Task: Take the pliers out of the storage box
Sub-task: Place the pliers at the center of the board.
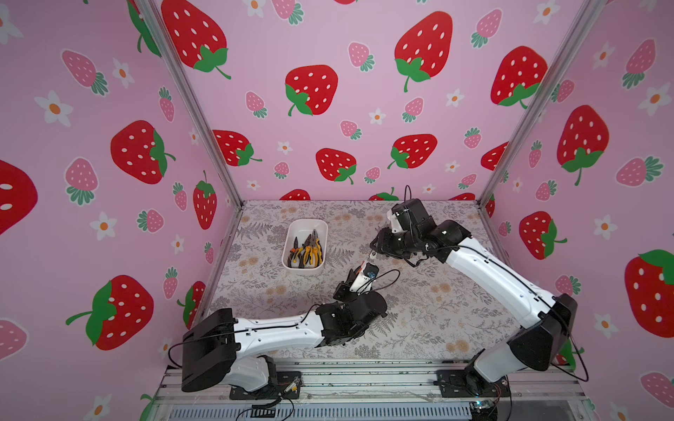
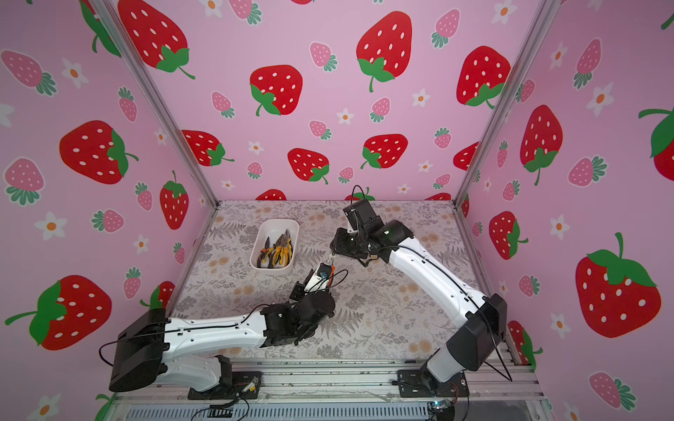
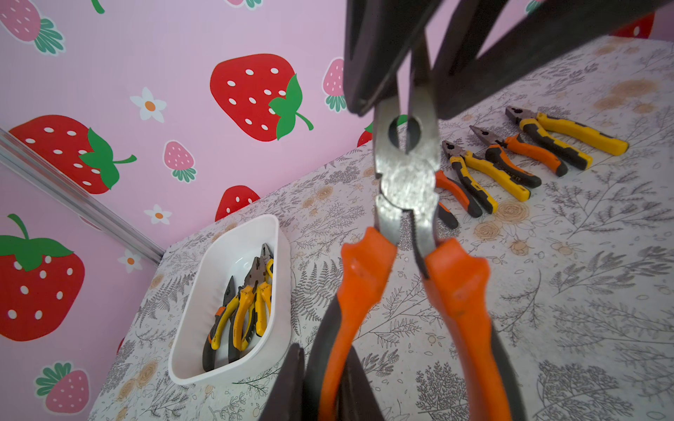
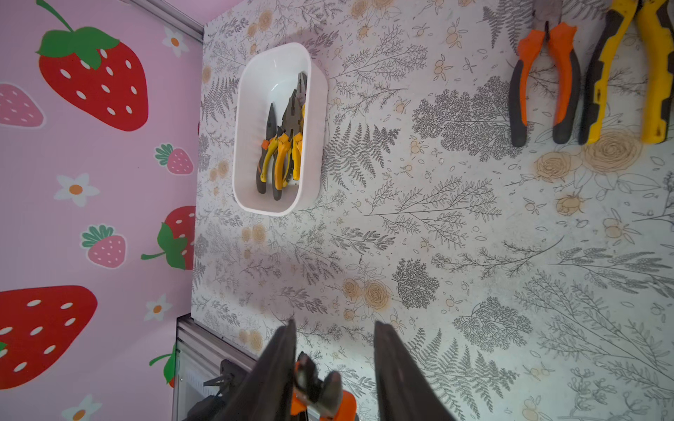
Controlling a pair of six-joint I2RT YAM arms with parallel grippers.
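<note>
The white storage box [image 1: 308, 223] [image 2: 279, 222] [image 3: 233, 251] [image 4: 273, 58] stands at the back left of the mat. A small pile of yellow-and-black pliers [image 1: 306, 251] [image 2: 277, 251] [image 3: 240, 310] [image 4: 281, 145] lies inside it. My left gripper [image 3: 324, 371] [image 1: 364, 272] is right of the box and above the mat. It is shut on one handle of an orange-and-black pair of pliers [image 3: 405, 182] [image 2: 331, 260]. My right gripper [image 4: 335, 328] [image 1: 372, 255] stands around that pair's metal nose. One finger touches the nose, and a gap remains at the other.
Several more pliers [image 3: 510, 164] [image 4: 543, 84] lie side by side on the floral mat, right of the box. In both top views the right arm [image 1: 474, 262] hides them. Pink strawberry walls close three sides, with a metal rail [image 1: 364, 379] at the front.
</note>
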